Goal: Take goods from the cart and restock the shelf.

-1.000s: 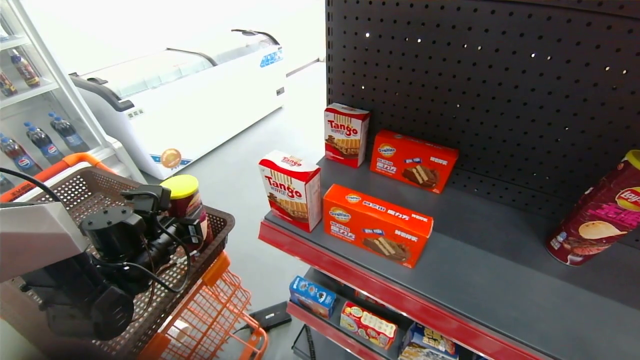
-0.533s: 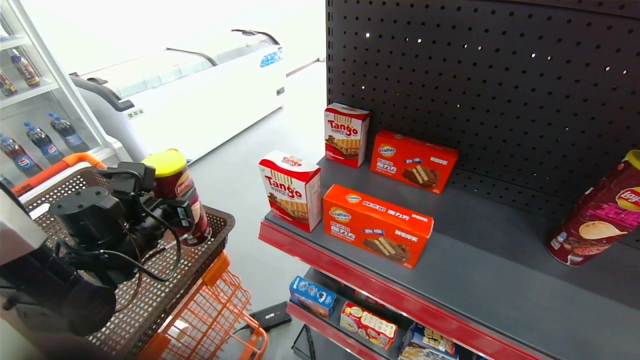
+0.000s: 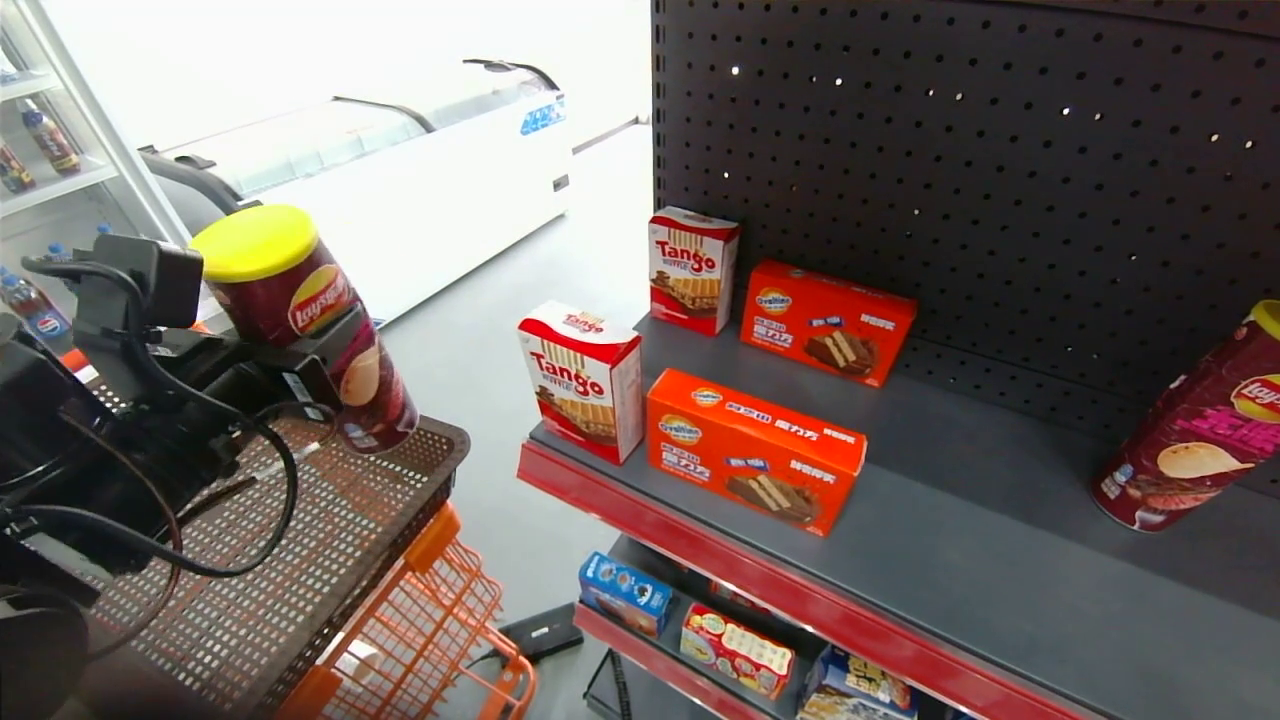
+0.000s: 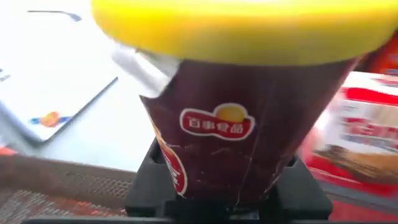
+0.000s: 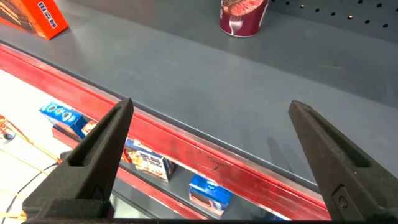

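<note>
My left gripper (image 3: 325, 365) is shut on a dark red chip can with a yellow lid (image 3: 295, 290), held slightly tilted above the cart's brown basket (image 3: 400, 470). Up close in the left wrist view, the can (image 4: 249, 124) stands between the jaws. To the right is the grey shelf (image 3: 1000, 540), where a second chip can (image 3: 1200, 430) leans at the far right. My right gripper (image 5: 214, 162) hangs open over the shelf's red front edge (image 5: 186, 146), with that second can (image 5: 242, 15) farther off.
Two red-and-white wafer boxes (image 3: 583, 380) (image 3: 692, 268) and two orange boxes (image 3: 755, 450) (image 3: 825, 322) occupy the shelf's left part. The middle of the shelf surface (image 5: 217, 81) is bare. A black pegboard (image 3: 950, 150) backs it. Lower shelves hold small boxes (image 3: 735, 650).
My left arm has lifted the chip can up out of the cart basket, and it is now well above the rim. The shelf goods have not moved.
</note>
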{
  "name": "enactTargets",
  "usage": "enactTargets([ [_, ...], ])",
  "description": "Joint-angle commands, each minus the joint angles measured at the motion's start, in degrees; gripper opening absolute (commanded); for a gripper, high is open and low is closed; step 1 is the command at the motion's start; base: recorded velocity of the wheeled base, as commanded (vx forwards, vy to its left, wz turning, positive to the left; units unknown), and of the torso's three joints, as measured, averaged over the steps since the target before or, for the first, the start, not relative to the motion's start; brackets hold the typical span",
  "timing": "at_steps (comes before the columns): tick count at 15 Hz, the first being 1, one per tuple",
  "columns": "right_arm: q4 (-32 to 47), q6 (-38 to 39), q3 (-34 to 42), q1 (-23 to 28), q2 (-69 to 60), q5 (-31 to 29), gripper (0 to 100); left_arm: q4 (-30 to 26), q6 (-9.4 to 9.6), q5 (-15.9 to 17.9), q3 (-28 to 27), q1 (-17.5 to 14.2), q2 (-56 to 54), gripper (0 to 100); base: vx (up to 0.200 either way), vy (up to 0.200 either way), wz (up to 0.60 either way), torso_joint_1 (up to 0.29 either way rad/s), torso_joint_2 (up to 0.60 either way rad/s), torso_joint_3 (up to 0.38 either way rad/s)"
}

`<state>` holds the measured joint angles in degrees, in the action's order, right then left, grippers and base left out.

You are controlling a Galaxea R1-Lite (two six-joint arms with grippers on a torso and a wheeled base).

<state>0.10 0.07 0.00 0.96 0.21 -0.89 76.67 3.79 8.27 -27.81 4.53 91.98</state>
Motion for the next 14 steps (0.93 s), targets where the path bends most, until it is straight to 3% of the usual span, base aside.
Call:
enactTargets([
  [1,-0.01,0.01,0.0,0.0,-0.03,0.1,100,-0.38,-0.89,9.58,3.9,5.92,-5.32,0,0.0,0.0,0.0,0.0,0.0,0.0],
  [2,-0.01,0.01,0.0,0.0,-0.03,0.01,100,-0.47,-0.98,14.5,4.34,7.24,-5.41,0,0.0,0.0,0.0,0.0,0.0,0.0],
  [3,-0.01,0.01,0.0,0.0,-0.03,0.01,100,-0.55,-0.98,16.43,4.43,8.47,-5.49,0,0.0,0.0,0.0,0.0,0.0,0.0],
  [5,-0.01,0.01,0.0,0.0,0.06,0.01,100,-0.55,-0.98,17.31,5.22,11.72,-5.49,0,0.0,0.0,0.0,0.0,0.0,0.0],
  [8,-0.01,0.01,0.0,0.0,-0.03,0.01,100,-0.64,-0.98,18.37,5.75,12.96,-6.37,0,0.0,0.0,0.0,0.0,0.0,0.0],
  [11,-0.01,0.01,0.0,0.0,-0.03,0.01,100,-8.11,-1.15,18.72,5.75,20.07,-10.68,0,0.0,0.0,0.0,0.0,0.0,0.0],
  [13,-0.01,0.01,0.0,0.0,-0.03,0.01,100,-9.43,-1.07,19.33,4.96,21.74,-10.85,0,0.0,0.0,0.0,0.0,0.0,0.0],
  [14,-0.01,0.01,0.0,0.0,-0.03,0.01,100,-9.34,-1.15,19.86,4.87,24.03,-10.85,0,0.0,0.0,0.0,0.0,0.0,0.0],
])
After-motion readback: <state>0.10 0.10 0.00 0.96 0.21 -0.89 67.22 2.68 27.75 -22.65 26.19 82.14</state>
